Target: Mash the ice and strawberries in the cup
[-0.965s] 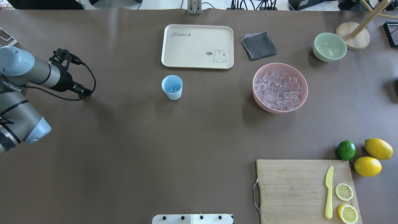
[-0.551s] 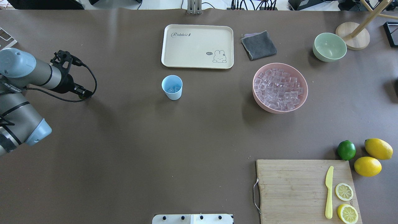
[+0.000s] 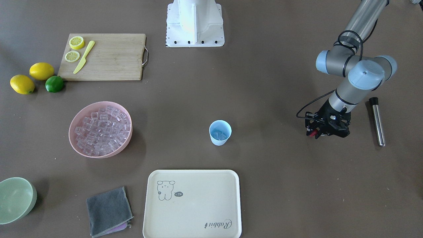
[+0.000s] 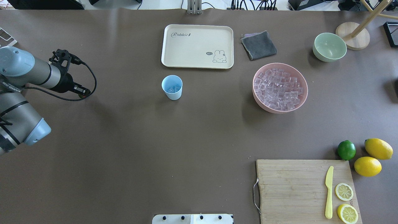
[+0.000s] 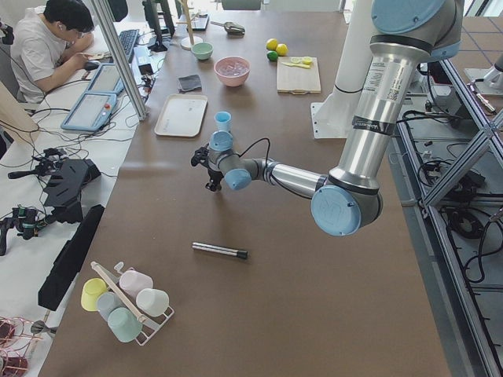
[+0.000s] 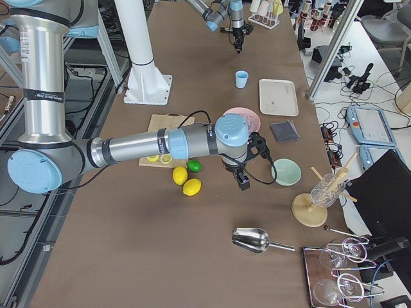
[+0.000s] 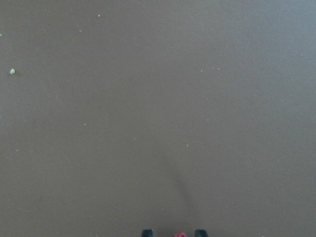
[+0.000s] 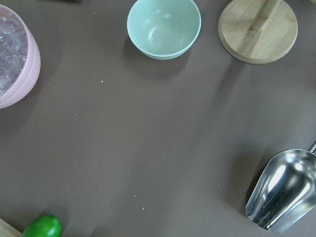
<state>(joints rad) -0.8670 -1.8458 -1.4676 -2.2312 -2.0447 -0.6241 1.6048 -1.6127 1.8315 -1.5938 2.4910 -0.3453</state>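
Strawberry (image 3: 312, 134), small and red, pinched in left gripper (image 7: 173, 232), not yet in small light-blue plastic cup (image 4: 172, 87).
Left jaws clamped on it, low over brown table (image 4: 124, 140), well apart from the cup, which stands upright near cream rectangular tray (image 4: 197, 31), a few clear ice cubes (image 4: 173, 89) at the cup's bottom. Fruit likely light, soft, easy to bruise or squirt out: take it across the body, gentle squeeze. Cup looks light and tippy; mashing probably needs its side wall braced. Ice hard, slick. Steel rod muddler (image 3: 376, 120) lies on the table near left gripper. Right gripper (image 6: 243, 181) shows only from side camera, near pale green bowl (image 6: 286, 172); its jaws cannot be told.
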